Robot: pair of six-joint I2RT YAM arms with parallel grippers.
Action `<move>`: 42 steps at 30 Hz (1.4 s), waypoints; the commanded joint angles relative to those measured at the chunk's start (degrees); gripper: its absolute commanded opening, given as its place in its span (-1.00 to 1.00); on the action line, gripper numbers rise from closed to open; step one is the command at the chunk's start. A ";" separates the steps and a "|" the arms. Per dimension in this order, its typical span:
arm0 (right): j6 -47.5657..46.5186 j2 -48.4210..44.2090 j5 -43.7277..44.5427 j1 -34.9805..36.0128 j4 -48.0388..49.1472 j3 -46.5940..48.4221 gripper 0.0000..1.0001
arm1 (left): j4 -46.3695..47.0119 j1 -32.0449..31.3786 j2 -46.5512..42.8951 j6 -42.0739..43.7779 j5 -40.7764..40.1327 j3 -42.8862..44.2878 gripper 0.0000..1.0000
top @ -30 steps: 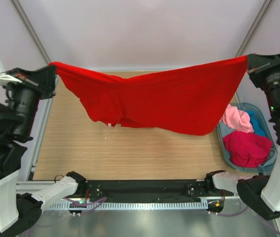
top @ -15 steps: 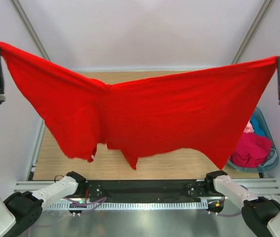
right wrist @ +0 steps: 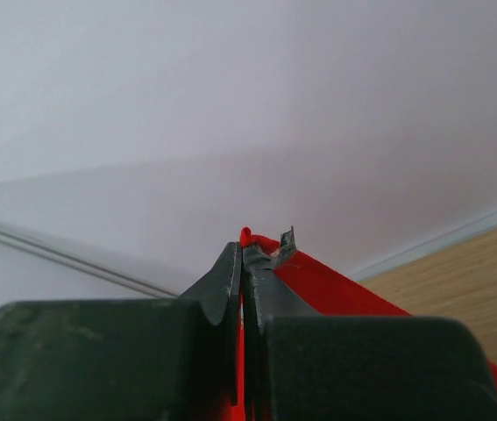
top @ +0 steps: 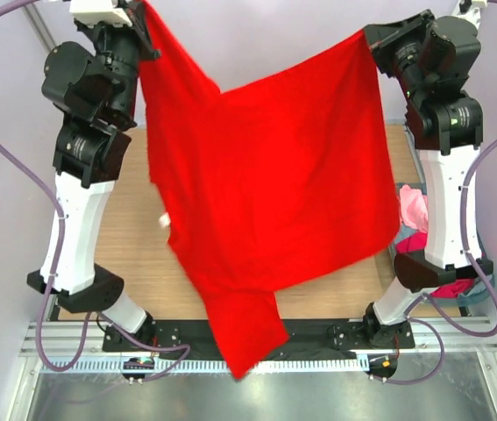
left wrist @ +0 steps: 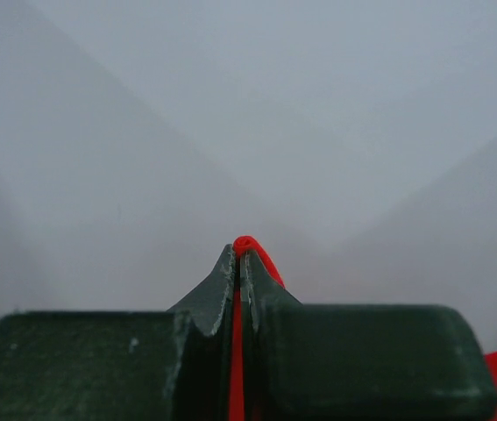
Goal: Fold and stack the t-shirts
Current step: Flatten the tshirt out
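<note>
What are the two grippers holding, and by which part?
Both hold the red t-shirt: the left gripper pinches its upper left corner, the right gripper its upper right corner. It hangs between them.

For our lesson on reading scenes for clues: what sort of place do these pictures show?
Probably a robotics lab test cell, not a home: robot arms mounted at the edge of a wooden table, plain white walls, and a red t-shirt held up between the left pincer and right pincer.
</note>
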 commanded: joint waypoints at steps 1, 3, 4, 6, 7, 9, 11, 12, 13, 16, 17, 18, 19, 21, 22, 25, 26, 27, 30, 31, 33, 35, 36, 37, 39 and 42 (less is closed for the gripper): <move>-1.05 -8.56 -0.21 -0.26 5.15 2.26 -0.98 | 7.78 0.28 -2.96 1.50 2.31 7.92 -0.99; -0.87 -10.77 0.66 -0.26 6.40 -1.96 -0.98 | 9.02 0.28 -4.79 1.59 3.03 6.00 -0.99; -0.17 -12.70 1.11 -0.17 5.61 -3.02 -0.98 | 9.81 0.36 -5.68 1.42 3.12 4.77 -0.99; 0.45 -14.73 0.85 -0.17 4.99 -6.18 -0.98 | 11.13 0.28 -8.65 0.80 3.38 0.11 -1.00; 0.97 -16.91 0.59 -0.17 4.03 -7.76 -0.98 | 11.05 0.28 -9.37 0.80 4.34 -1.04 -0.99; 1.50 -19.03 -0.38 -0.17 2.80 -9.35 -0.98 | 8.70 0.28 -11.47 0.97 5.14 -2.36 -0.99; 2.82 -22.97 -0.91 -0.17 0.25 -12.51 -0.98 | 7.37 0.28 -13.76 0.98 5.93 -3.33 -0.99; 3.35 -24.39 -1.17 -0.17 -0.54 -13.74 -0.98 | 7.19 0.28 -15.08 0.80 6.11 -5.42 -1.00; 3.70 -25.62 -1.43 -0.17 -3.07 -15.67 -0.98 | 7.18 0.28 -18.40 0.54 6.20 -6.40 -1.00; 4.14 -30.28 -0.04 -0.17 -11.22 -16.13 -0.98 | 7.18 0.28 -23.24 -2.71 7.69 -7.90 -0.99; 4.75 -31.25 0.58 -0.26 -13.44 -15.95 -0.98 | 7.18 0.36 -24.40 -3.15 8.39 -7.99 -0.99; 5.28 -33.26 1.02 -0.17 -15.47 -15.69 -0.98 | 6.66 0.36 -25.28 -6.64 9.35 -8.34 -0.99; 5.81 -34.15 1.11 -0.17 -18.71 -15.77 -0.98 | 6.31 0.28 -27.46 -8.24 9.36 -8.60 -0.99; 7.65 -37.49 1.20 -0.17 -21.10 -16.39 -0.98 | 5.16 0.36 -29.49 -10.70 7.26 -9.74 -0.99; 8.27 -38.46 1.90 -0.17 -22.94 -17.61 -0.98 | 4.90 0.28 -31.33 -10.45 7.08 -10.97 -0.99; 12.04 -40.66 4.27 -0.17 -25.68 -18.76 -0.98 | 1.22 0.36 -31.70 -7.56 5.50 -8.10 -0.99; 12.57 -40.58 4.36 -0.17 -25.68 -18.76 -0.98 | 0.42 0.36 -31.18 -6.68 5.49 -7.38 -0.99; 13.45 -40.23 4.19 -0.26 -25.42 -18.50 -0.98 | -0.11 0.36 -31.00 -5.80 5.84 -7.03 -0.99; 13.28 -37.68 4.36 -0.17 -23.06 -17.62 -0.98 | -0.81 0.36 -29.08 -3.77 7.07 -7.90 -0.99; 13.02 -36.46 5.06 -0.26 -22.35 -17.88 -0.98 | -1.16 0.28 -28.46 -0.99 7.86 -8.77 -1.00; 12.84 -35.05 8.12 -0.17 -19.38 -20.06 -0.98 | -1.78 0.28 -26.27 0.70 8.13 -12.28 -0.99; 13.02 -32.15 9.46 -0.17 -16.12 -22.00 -0.98 | -0.21 0.28 -24.94 3.59 6.73 -15.44 -0.99; 12.84 -30.75 9.72 -0.17 -14.02 -23.06 -0.98 | 1.28 0.36 -24.15 5.09 5.94 -20.25 -0.99; 12.93 -29.08 10.25 -0.26 -11.30 -24.90 -0.98 | 2.86 0.45 -22.66 6.41 4.98 -22.56 -0.99; 11.45 -22.51 10.25 -0.26 -5.33 -29.02 -0.98 | 7.87 5.16 -19.16 7.39 4.52 -28.26 -0.99; 10.13 -18.09 11.74 -0.17 3.01 -35.51 -0.98 | 13.76 10.89 -14.93 0.29 9.97 -34.59 -1.00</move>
